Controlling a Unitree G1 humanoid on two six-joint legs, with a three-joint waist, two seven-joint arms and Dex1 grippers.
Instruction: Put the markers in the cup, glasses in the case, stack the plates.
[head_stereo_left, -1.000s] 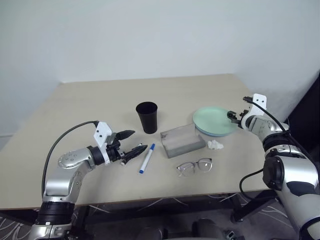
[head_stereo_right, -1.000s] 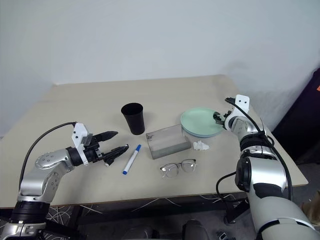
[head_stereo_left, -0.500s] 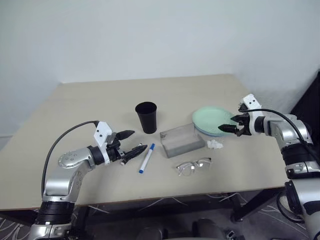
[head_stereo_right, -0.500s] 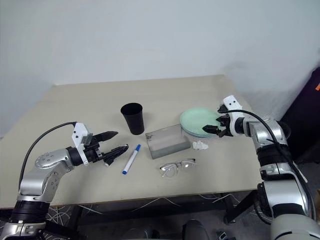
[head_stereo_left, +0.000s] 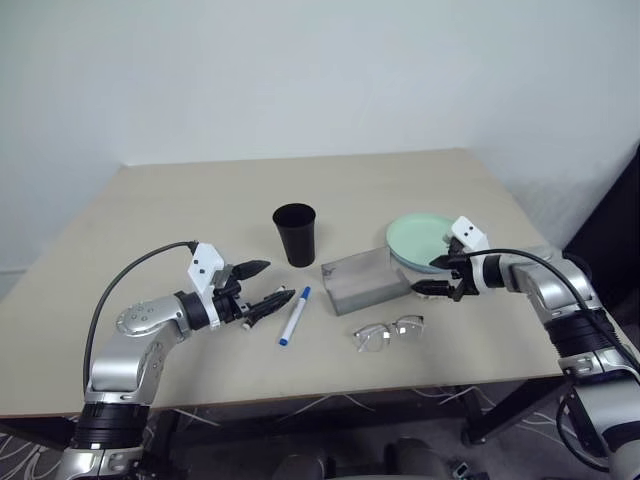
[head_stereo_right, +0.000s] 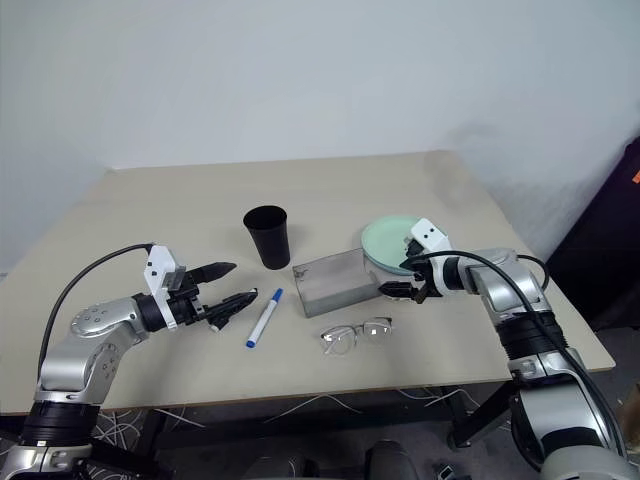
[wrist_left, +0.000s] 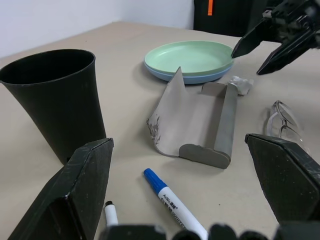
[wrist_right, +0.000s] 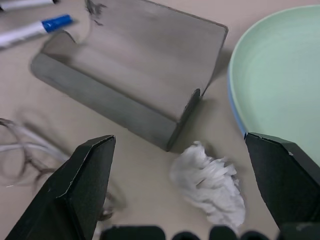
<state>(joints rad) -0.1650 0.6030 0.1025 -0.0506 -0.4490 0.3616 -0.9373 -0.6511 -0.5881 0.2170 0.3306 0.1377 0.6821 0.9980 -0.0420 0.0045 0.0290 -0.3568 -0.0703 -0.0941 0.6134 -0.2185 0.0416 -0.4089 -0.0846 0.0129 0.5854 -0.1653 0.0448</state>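
Markers lie on the beige worktop (head_stereo_left: 400, 180) at about 8 o'clock from the grey case (head_stereo_left: 366, 281). The blue-capped marker (head_stereo_left: 294, 316) lies in plain sight with its cap toward the case. The black-capped marker (wrist_left: 110, 213) is mostly hidden behind the left tool (head_stereo_left: 262, 286) in the head views, and in the left wrist view it is cut off, with just its cap end showing. That tool's fingers stand wide apart with nothing between them, hovering just beside the markers.

The black cup (head_stereo_left: 294, 234) stands upright at 11 o'clock from the case, near it but apart. The case lies open, its lid tilted back and its inside bare. The metal-rimmed glasses (head_stereo_left: 389, 332) lie at 6 o'clock from the case, close by; in the right wrist view they are blurred and cut off at the edge.

At 2 o'clock from the case, the mint green plate (head_stereo_left: 424, 238) sits on the light blue plate (wrist_left: 170, 75), of which only a thin rim shows beneath. A small crumpled white lump (wrist_right: 210, 183) lies between the case and the plates; what it is cannot be made out. The right tool (head_stereo_left: 437, 277) hangs over it, fingers spread wide and empty, hiding it in the head views.
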